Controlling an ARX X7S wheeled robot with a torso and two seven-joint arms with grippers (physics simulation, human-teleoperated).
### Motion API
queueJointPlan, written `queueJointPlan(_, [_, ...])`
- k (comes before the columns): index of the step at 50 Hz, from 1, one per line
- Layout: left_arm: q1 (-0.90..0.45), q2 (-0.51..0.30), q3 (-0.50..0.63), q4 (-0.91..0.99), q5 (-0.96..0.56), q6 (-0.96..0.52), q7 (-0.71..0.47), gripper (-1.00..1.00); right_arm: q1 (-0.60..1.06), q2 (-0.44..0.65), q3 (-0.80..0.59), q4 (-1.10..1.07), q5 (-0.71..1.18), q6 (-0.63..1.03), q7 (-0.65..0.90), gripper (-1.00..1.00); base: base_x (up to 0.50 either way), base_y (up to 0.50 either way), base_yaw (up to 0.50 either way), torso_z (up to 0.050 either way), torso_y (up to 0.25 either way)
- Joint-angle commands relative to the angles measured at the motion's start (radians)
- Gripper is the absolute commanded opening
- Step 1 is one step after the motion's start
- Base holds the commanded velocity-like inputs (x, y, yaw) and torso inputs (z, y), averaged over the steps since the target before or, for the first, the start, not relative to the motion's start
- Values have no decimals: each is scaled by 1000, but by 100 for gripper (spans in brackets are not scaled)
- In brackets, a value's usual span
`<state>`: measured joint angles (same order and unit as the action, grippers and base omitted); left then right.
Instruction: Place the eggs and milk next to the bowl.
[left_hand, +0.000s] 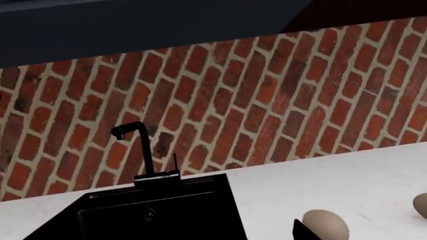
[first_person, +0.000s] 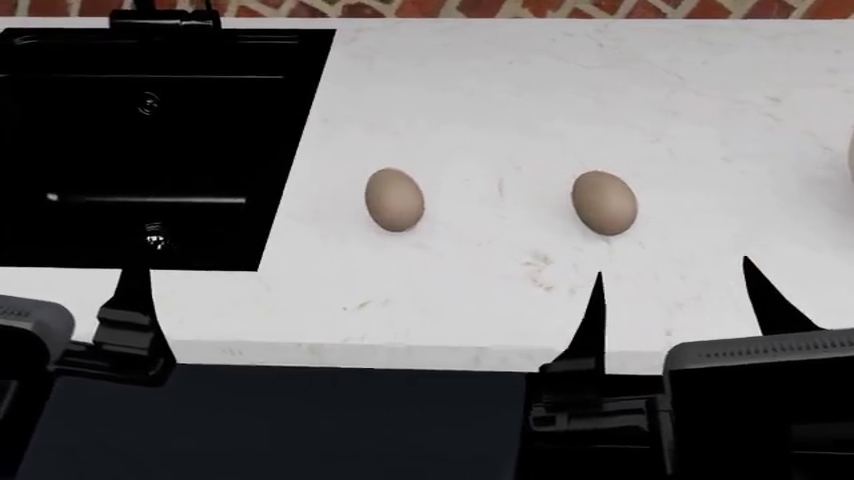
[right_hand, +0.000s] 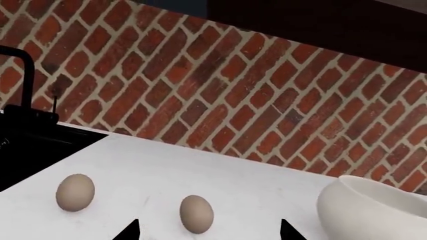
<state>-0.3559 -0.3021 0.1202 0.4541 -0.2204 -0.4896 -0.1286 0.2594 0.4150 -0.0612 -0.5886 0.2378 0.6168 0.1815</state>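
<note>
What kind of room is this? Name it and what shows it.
Most likely a kitchen: a white countertop with a black sink set into it, a black faucet, and a red brick backsplash behind.

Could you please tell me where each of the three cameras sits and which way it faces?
Head view: on the robot's head, looking down on the white marble counter; both grippers' black fingers show.
Left wrist view: low over the counter, facing the red brick wall, black sink and black tap.
Right wrist view: low, facing the wall and cream-white ceramic bowl; fingertips show.
All three views share the two tan speckled eggs.
</note>
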Motion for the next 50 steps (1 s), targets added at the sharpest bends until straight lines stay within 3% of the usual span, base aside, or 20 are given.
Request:
queueJointPlan(1, [8, 19, -9, 15, 7, -11, 29, 100, -10, -12, 44, -25, -1, 10, -18, 100, 289, 0, 0, 0, 0])
queueJointPlan(37, [5, 8, 17, 2, 3, 1, 21, 100, -19, -3, 44, -27, 12, 8, -14, 100, 317, 0, 0, 0, 0])
queueJointPlan(50, [9, 4, 31, 5, 1, -2, 21, 100, 10, 20, 86, -52, 91, 137, -30, 100, 67, 0, 0, 0, 1])
